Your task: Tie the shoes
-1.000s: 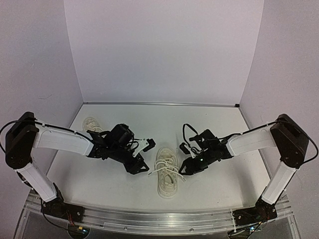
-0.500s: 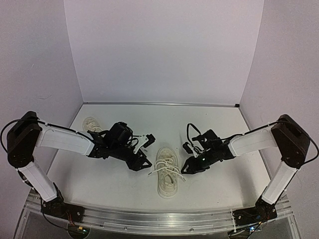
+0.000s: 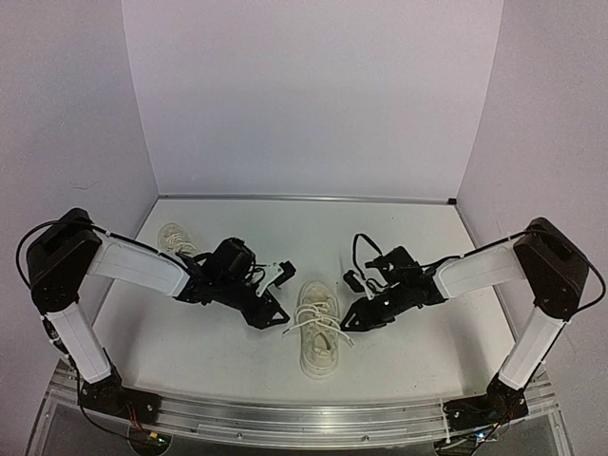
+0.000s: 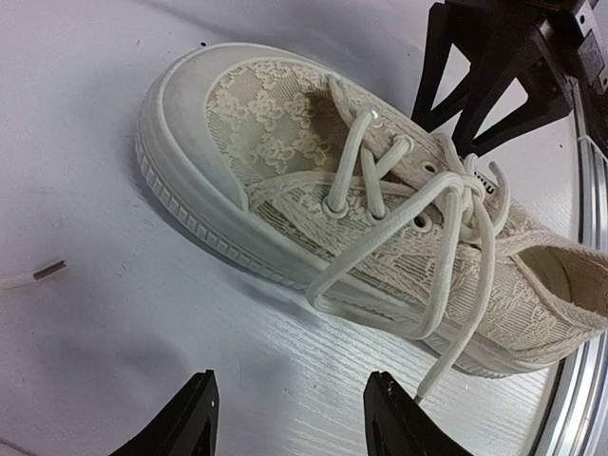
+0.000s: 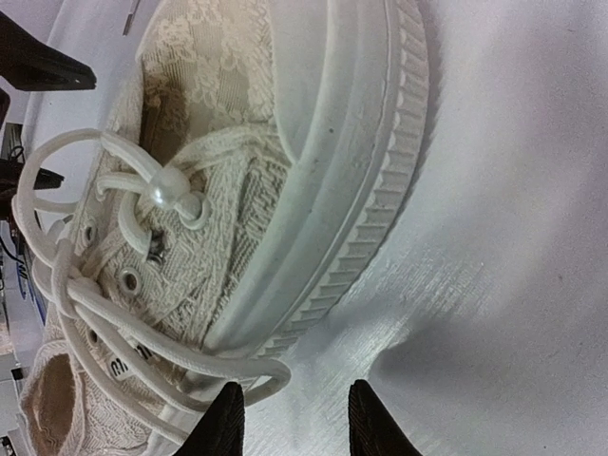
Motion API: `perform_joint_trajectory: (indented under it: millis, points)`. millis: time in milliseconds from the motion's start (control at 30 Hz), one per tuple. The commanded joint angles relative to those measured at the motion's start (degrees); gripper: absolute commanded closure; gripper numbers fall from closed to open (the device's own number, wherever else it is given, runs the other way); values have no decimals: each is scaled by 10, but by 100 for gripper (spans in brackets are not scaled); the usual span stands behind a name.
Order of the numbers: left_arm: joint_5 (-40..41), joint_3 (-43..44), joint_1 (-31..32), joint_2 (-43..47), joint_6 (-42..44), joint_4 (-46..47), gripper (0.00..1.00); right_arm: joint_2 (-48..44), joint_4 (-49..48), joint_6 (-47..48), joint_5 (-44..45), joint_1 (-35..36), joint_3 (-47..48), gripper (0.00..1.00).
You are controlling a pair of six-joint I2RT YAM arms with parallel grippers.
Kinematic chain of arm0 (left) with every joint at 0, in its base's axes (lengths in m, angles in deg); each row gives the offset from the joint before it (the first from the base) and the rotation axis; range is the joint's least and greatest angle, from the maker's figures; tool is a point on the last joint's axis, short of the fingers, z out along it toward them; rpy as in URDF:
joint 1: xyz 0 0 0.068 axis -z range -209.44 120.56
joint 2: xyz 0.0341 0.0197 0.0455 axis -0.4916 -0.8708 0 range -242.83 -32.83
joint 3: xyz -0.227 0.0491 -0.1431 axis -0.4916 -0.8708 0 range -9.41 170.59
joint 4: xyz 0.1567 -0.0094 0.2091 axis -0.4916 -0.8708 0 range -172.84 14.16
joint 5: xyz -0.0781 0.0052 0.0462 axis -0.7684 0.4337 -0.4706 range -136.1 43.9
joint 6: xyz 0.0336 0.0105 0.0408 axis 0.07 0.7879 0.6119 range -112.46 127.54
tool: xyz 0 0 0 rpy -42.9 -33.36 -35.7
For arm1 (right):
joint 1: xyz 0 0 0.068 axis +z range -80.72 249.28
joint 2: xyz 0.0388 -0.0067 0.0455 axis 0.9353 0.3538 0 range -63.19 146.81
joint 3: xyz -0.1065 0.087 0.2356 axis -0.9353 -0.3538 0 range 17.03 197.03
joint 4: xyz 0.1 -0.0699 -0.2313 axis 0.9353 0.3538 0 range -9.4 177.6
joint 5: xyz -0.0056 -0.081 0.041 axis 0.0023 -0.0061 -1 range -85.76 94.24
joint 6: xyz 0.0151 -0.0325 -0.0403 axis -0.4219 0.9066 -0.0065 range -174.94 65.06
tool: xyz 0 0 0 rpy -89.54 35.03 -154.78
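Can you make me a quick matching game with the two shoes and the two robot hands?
1 near shoe
2 far shoe
3 left hand
4 right hand

a back left, by the left arm
b open, right of the near shoe
c lace ends trailing on the table
d open, left of the near shoe

Pairs: 1-c, 2-a, 3-d, 4-b

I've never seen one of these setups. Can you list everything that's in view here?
centre shoe: one, cream, mid-table between the arms.
second shoe: one, cream, far left, behind the left arm.
laces: white, knotted on the centre shoe, ends trailing.
table: one, white.
walls: pale lilac, three sides.
rail: one, metal, near edge.
arms: two, white and black, flanking the centre shoe.
left fingers: two, black, apart, empty.
right fingers: two, black, apart, beside a lace loop.
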Motion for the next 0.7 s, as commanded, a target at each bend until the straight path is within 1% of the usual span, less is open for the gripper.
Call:
perform_joint_trajectory:
  millis: [0,200,367,467,600,667]
  points:
    - [-29,41,-1,-25,-3,33,46,10,-17,12,-24,0,17,66]
    - [-60,66,-1,-60,-1,39,43,10,-18,11,-32,0,18,73]
    - [-79,76,0,-76,-1,50,42,14,-18,9,-37,0,21,82]
    - [-88,76,-1,-83,-3,58,45,13,-18,8,-38,0,21,87]
    - [-103,69,0,-87,-5,70,50,7,-17,6,-38,0,21,97]
    - [-106,64,0,-85,-6,78,57,4,-17,4,-37,0,19,100]
